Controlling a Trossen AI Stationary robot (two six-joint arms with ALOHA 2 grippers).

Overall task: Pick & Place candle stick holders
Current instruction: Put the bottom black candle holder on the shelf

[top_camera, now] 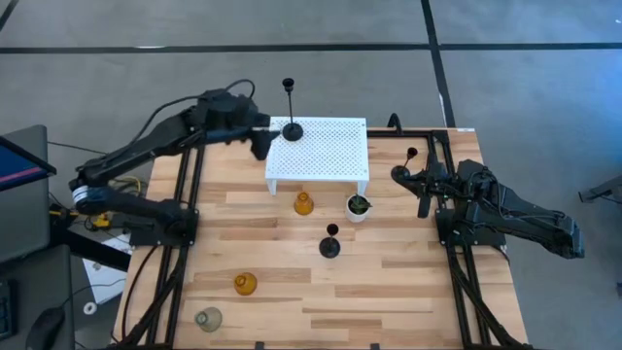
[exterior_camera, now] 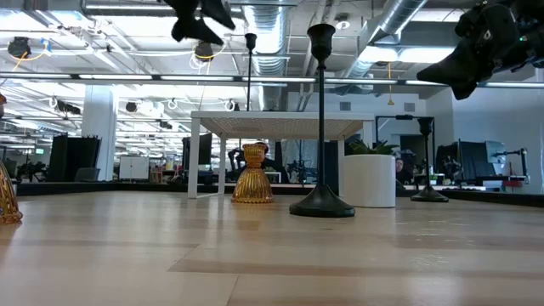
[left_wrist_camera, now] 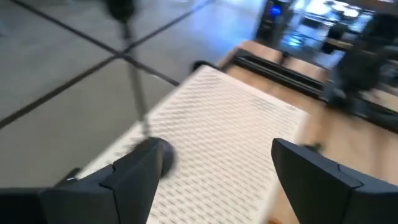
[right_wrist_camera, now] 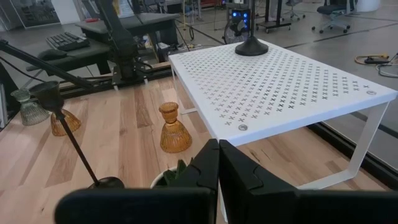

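A tall black candle stick holder [top_camera: 292, 129] stands by its round base on the far left corner of the white perforated shelf [top_camera: 326, 156]. My left gripper [top_camera: 263, 140] hovers open just left of that corner, its fingers [left_wrist_camera: 127, 180] apart with the holder's base [left_wrist_camera: 160, 153] beside one of them, untouched. A shorter black holder [top_camera: 330, 245] stands on the table's middle, and a third [top_camera: 400, 173] by the right arm. Two amber glass holders [top_camera: 303, 203] [top_camera: 245, 283] and a pale grey one [top_camera: 208, 318] rest on the wood. My right gripper [right_wrist_camera: 218, 167] waits shut at the table's right side.
A small white pot with a green plant [top_camera: 358, 206] stands right of the amber holder, in front of the shelf's near right leg. Black frame rails [top_camera: 185, 194] run along both sides of the table. Bare wood lies at the near right.
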